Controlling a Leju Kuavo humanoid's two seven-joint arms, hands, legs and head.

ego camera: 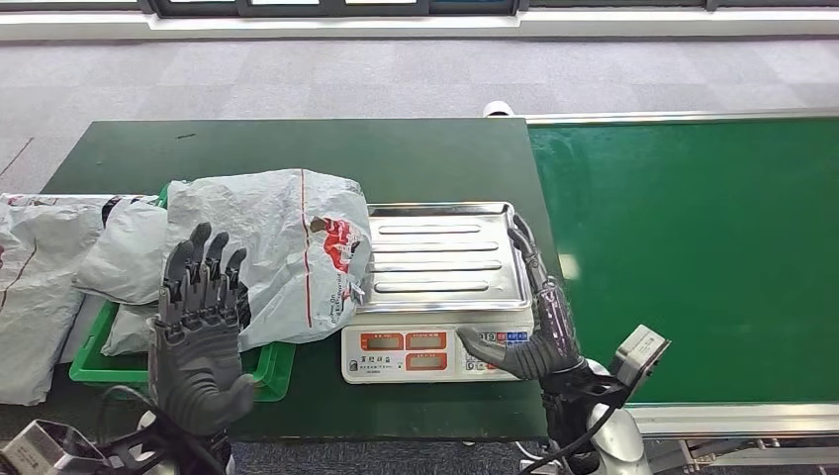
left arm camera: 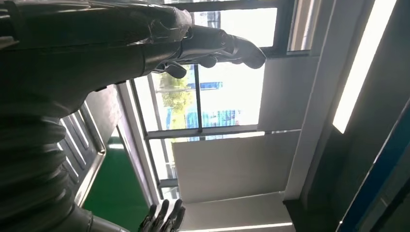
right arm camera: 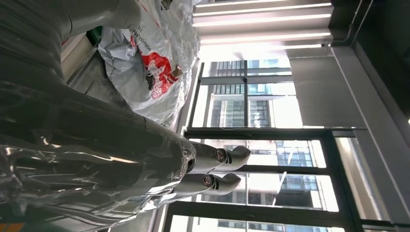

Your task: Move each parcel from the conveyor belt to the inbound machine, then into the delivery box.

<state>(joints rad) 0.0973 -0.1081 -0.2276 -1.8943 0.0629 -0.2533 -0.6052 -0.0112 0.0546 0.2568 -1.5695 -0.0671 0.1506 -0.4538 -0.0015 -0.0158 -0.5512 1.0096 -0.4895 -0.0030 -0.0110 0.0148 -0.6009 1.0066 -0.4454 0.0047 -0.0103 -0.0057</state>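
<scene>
A: What sits at the far left of the head view?

B: Grey parcels (ego camera: 35,287) lie at the left edge, partly over the rim of the green delivery box (ego camera: 94,361), which stands in the lower left of the frame on the dark green surface (ego camera: 297,148).

A: And the left hand?

B: The left hand (ego camera: 201,327) is raised in the lower left, over the near side of the box, fingers spread apart and holding nothing.

A: Where is the parcel being moved?

B: A large grey parcel (ego camera: 287,252) with red print lies just left of centre, mostly over the box. Its right edge overlaps the left rim of the inbound machine (ego camera: 440,297), a scale with a ribbed steel tray and red displays along its front.

A: The right hand?

B: The right hand (ego camera: 534,322) lies along the right edge of the scale, right of centre, fingers stretched straight and thumb pointing left across the front panel. It grips nothing; the tray is bare.

A: Further right?

B: The green conveyor belt (ego camera: 693,247) takes up the right side of the frame.
</scene>
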